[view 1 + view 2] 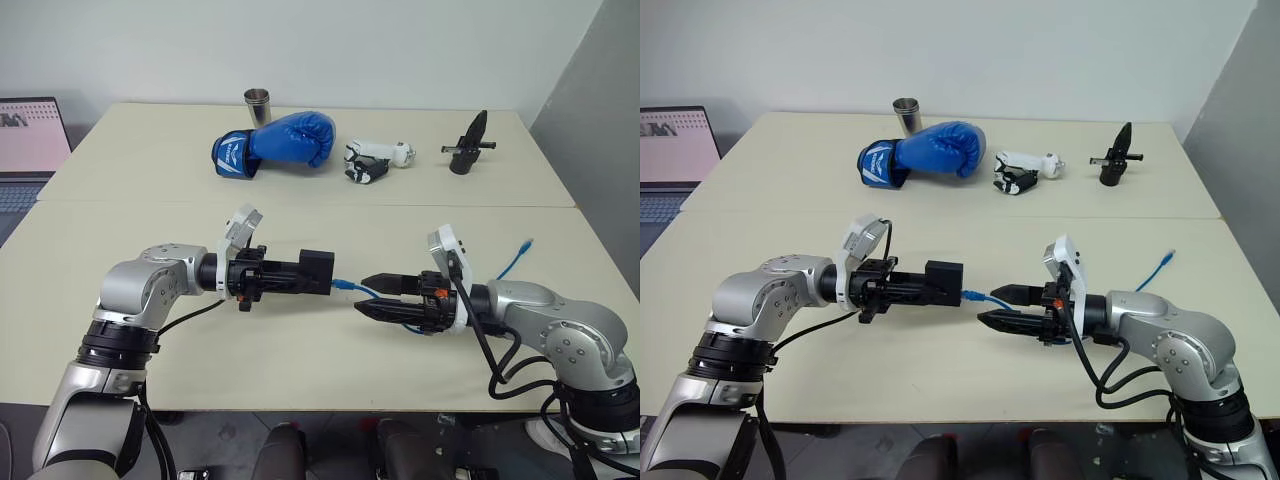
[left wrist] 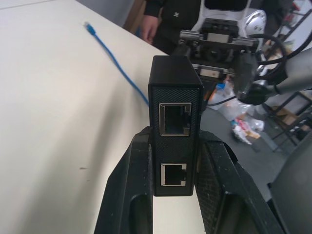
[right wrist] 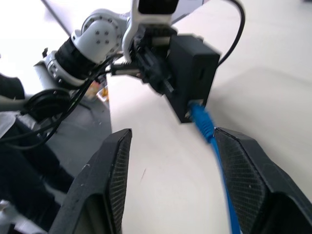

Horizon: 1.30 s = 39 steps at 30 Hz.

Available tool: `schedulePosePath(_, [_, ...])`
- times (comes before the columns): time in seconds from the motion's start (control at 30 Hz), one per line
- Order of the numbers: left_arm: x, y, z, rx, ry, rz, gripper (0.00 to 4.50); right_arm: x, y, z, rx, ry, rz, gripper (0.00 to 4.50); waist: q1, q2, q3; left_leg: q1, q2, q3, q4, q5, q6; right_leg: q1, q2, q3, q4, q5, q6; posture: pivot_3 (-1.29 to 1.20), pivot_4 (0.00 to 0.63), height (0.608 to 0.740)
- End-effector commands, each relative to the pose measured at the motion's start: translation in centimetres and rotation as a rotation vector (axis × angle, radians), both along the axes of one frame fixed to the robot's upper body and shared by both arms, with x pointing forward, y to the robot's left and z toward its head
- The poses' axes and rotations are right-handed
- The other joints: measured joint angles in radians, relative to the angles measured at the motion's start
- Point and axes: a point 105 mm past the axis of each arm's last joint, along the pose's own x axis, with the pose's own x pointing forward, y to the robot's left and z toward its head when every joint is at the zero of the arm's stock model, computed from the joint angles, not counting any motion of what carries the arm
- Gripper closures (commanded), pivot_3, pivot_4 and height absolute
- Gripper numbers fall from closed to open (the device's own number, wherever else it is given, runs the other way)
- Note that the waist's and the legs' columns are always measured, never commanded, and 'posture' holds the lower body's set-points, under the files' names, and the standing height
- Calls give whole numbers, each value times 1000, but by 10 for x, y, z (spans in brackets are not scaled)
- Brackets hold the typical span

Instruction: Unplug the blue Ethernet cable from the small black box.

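Note:
My left gripper (image 1: 292, 275) points right above the table and is shut on the small black box (image 1: 318, 271). In the left wrist view the box (image 2: 174, 122) stands between the two black fingers (image 2: 131, 190) and shows two empty sockets on its near face. The blue Ethernet cable (image 1: 350, 288) has one plug at the box's far side (image 3: 199, 113); it sits in a socket. From there the cable passes between the fingers of my right gripper (image 1: 372, 296), which is open and points left. The cable's other plug (image 1: 527, 243) lies on the table at the right.
At the back of the table lie a blue boxing glove (image 1: 280, 140), a metal cup (image 1: 257, 104), a white and black gadget (image 1: 372, 160) and a black pointed clip (image 1: 470, 145). A laptop (image 1: 30, 140) stands at the far left. A seam (image 1: 300, 203) joins two tabletops.

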Motion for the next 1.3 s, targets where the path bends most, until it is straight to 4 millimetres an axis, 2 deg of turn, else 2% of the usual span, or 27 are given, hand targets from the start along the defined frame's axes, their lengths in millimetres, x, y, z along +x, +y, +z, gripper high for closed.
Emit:
schedulePosePath(0.03, [-3,-2,17,-50,-5,-37,3708,12,6,2,45,-36,-64,1791,0,0,0,0,0,0,0,0,0,0,0,0,0,0,0,0,150,740])
schedulePosePath(0.23, [-2,-2,22,-80,21,-35,3708,7,13,-3,76,31,-20,1791,2,0,0,0,0,0,0,0,0,0,0,0,0,0,0,0,150,740])
schedulePosePath(0.47, [-5,-3,21,-81,20,-34,3708,4,20,2,126,76,1,1791,1,0,0,0,0,0,0,0,0,0,0,0,0,0,0,0,150,740])
schedulePosePath(1.1, [-4,-4,19,-78,4,-20,3708,10,24,-1,114,101,-30,1791,2,0,0,0,0,0,0,0,0,0,0,0,0,0,0,0,150,740])
schedulePosePath(1.2, [-4,-4,18,-80,4,-21,3708,10,24,-1,110,102,-29,2284,2,0,0,0,0,0,0,0,0,0,0,0,0,0,0,0,150,740])
schedulePosePath(1.3, [-4,-4,18,-80,5,-21,3708,10,23,-1,107,102,-25,2988,1,0,0,0,0,0,0,0,0,0,0,0,0,0,0,0,150,740])
